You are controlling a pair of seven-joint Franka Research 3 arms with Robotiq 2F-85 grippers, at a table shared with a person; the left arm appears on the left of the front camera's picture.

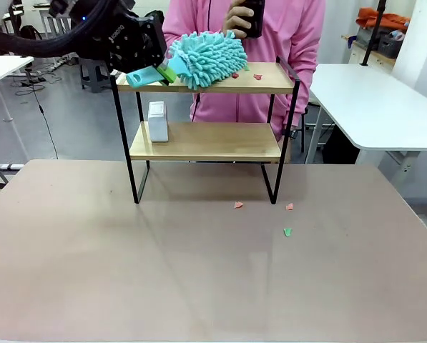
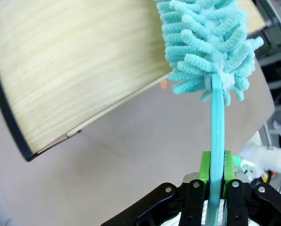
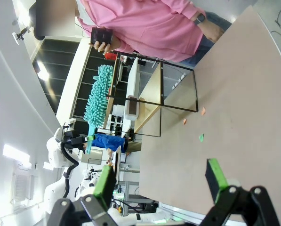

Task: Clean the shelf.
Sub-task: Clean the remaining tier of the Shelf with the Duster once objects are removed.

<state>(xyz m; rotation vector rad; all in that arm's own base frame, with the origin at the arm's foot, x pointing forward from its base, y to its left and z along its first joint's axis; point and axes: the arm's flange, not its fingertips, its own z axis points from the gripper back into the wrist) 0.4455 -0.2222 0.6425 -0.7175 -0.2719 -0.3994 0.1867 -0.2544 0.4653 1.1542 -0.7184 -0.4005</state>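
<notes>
Shelf (image 1: pixel 213 141), a small two-tier rack of two light wooden boards in a thin black metal frame, is standing at the middle of the far edge of the large beige table (image 1: pixel 127 271).

At the shelf's upper left corner, the black left gripper (image 1: pixel 165 72) is reaching in from the left. Its green-padded fingers are closing tightly on the flat teal plastic handle of a fluffy teal chenille duster (image 1: pixel 206 57). In the left wrist view, the handle is running straight up between the two pads. The duster head is lying across the left and middle of the top board, with its fibres hanging over the front edge.

A small white box (image 1: pixel 157 121) is standing upright at the left end of the lower board. Two small pink scraps (image 1: pixel 257 76) are lying on the right part of the top board, just beside the duster head.

Behind the shelf, a person in a pink top (image 1: pixel 292 36) is standing at the table's far edge and holding a dark phone (image 1: pixel 252 16).

On the table, two pink scraps and one green scrap (image 1: pixel 287 231) are lying near the shelf's front right leg.

The right gripper (image 3: pixel 160 178) is hanging above the table with its fingers spread wide and gripping nothing.
</notes>
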